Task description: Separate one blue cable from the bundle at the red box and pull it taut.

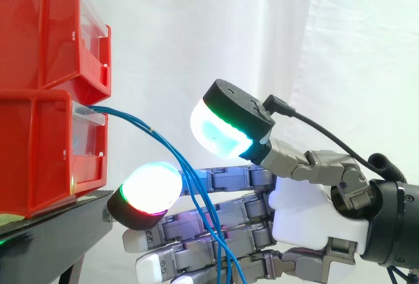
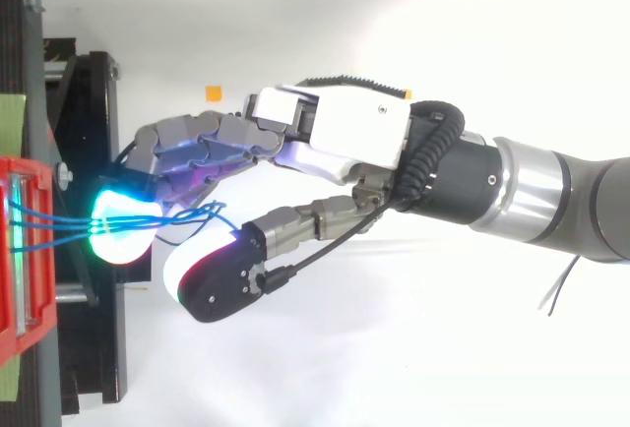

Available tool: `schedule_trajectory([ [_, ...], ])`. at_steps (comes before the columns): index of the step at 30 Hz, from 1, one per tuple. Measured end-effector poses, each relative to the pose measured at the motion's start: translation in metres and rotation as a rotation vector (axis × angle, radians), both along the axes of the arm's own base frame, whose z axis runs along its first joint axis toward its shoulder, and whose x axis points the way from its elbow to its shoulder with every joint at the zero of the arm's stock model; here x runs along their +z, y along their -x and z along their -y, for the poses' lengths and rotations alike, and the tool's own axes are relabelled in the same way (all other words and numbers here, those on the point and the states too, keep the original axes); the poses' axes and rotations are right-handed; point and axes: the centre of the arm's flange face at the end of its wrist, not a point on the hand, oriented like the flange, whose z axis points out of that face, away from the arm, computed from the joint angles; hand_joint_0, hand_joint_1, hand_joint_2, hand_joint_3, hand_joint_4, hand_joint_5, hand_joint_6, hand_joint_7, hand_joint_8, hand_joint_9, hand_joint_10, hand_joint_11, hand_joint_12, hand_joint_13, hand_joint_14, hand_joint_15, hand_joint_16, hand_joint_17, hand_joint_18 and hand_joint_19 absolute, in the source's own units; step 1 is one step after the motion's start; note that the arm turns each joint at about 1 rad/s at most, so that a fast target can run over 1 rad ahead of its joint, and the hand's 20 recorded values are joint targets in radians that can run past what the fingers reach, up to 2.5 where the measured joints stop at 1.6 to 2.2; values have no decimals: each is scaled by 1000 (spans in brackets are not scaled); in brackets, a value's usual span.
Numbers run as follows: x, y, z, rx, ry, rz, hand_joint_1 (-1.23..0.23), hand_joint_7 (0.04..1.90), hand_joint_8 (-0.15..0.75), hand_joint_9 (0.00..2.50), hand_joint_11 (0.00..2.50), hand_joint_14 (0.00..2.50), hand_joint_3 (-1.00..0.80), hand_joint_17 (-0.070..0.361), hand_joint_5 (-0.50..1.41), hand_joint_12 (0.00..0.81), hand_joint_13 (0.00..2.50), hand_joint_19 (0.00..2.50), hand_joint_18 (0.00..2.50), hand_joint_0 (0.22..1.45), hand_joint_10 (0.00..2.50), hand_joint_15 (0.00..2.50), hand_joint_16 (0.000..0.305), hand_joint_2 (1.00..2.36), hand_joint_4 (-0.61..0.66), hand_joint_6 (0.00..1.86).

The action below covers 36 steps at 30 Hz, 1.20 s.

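The hand [image 1: 308, 212] is open wide. Its fingers reach straight toward the red box [image 1: 39, 153], and the thumb pad [image 1: 219, 133] stands well clear above them, gripping nothing. The blue cables [image 1: 134, 120] leave the front of the red box, arc downward and cross the fingers as one bundle. In the top view they run over the glowing fingertip [image 2: 123, 245] into the gap beside the thumb.

Risks, in our judgement:
- Closing now may trap several cables, because no single one lies apart from the rest.
- The thick pads may roll a thin cable out of the pinch, so a pull would slip.
- A pull on the whole bundle may drag the red box on the black stand [image 1: 46, 231], or strain the cables where they exit.

Limits of observation:
- We cannot count the cables where they overlap.
- We cannot tell whether they touch the fingers or pass just in front of them.
- Their anchor inside the box is hidden.
- Their lower ends are cut off at the bottom edge of the side view.
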Motion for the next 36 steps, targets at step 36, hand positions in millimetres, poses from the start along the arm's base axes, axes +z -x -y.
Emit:
schedule_trajectory([
  [36,11,-7,-15,7,32,20,-648,1120,351,456,473,15,-383,120,-188,396,658,524,713,594,9,457,53,1008,296,501],
])
